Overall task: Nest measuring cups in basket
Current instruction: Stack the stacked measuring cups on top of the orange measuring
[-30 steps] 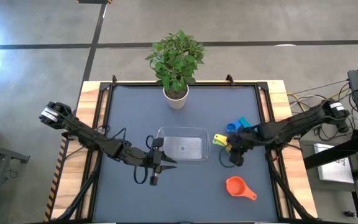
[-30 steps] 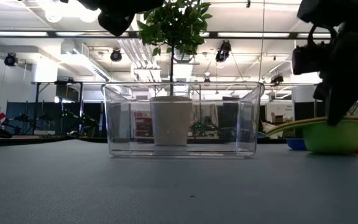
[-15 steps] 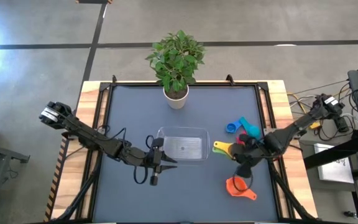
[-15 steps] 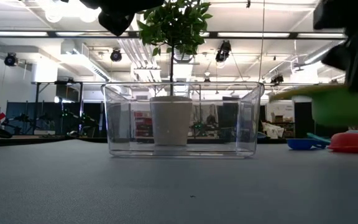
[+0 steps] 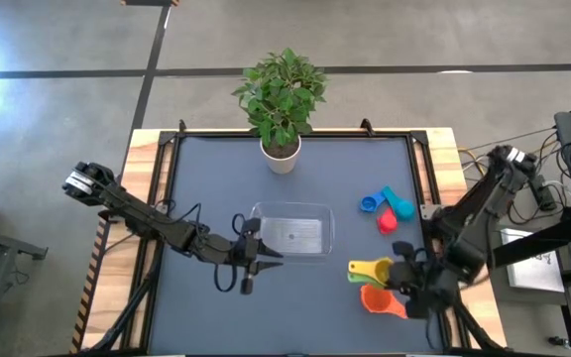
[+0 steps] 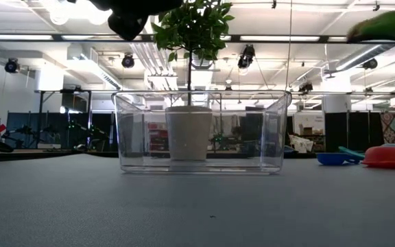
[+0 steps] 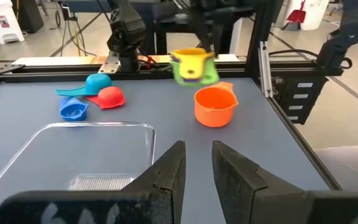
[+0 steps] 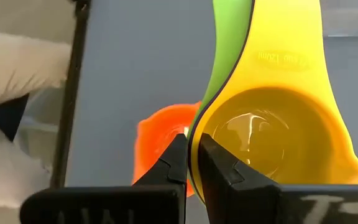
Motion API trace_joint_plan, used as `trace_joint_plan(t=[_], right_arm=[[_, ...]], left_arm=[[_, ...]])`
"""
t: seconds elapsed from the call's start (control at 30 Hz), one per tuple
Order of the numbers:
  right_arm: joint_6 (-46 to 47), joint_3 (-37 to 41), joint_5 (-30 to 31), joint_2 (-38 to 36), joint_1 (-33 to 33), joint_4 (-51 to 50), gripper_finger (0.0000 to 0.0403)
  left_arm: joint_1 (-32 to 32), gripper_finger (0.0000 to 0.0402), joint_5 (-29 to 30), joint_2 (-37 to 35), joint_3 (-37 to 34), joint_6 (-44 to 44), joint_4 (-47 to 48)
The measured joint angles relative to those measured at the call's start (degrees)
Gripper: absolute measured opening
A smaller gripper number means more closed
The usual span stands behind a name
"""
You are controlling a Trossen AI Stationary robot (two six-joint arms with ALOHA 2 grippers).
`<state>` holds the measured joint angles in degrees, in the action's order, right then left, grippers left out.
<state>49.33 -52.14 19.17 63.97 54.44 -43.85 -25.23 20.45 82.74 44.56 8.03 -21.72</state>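
Above the orange cup (image 5: 376, 297), the right gripper (image 5: 404, 281) (pinching nested yellow-green cups (image 5: 373, 270)) should lower centred; left gripper (image 5: 249, 260) waits, fingers slightly parted.

Basket (image 5: 291, 234): clear, glossy plastic. Yellow cup (image 8: 272, 140): smooth, shiny plastic. Orange cup (image 7: 215, 106): smooth plastic, slight sheen. Table surface (image 5: 206, 178): matt; edges (image 5: 145, 178) bare wood.

Two dark jointed arms (image 5: 157, 223), black cables, dark tapered jaws
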Motion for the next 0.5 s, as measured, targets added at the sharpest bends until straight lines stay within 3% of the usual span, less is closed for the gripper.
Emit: trace_joint_plan(t=[0.23,0.5], right_arm=[[2.49,-2.32,-0.74,10.17,4.54,2.12,0.0011],[2.88,-5.14,-1.11,16.93,4.72,2.62,0.0017]], left_arm=[[0.22,0.0062,0.09,0.00,0.00,1.02,-0.57],[0.31,0.0062,0.12,-0.01,0.04,1.73,-1.72]])
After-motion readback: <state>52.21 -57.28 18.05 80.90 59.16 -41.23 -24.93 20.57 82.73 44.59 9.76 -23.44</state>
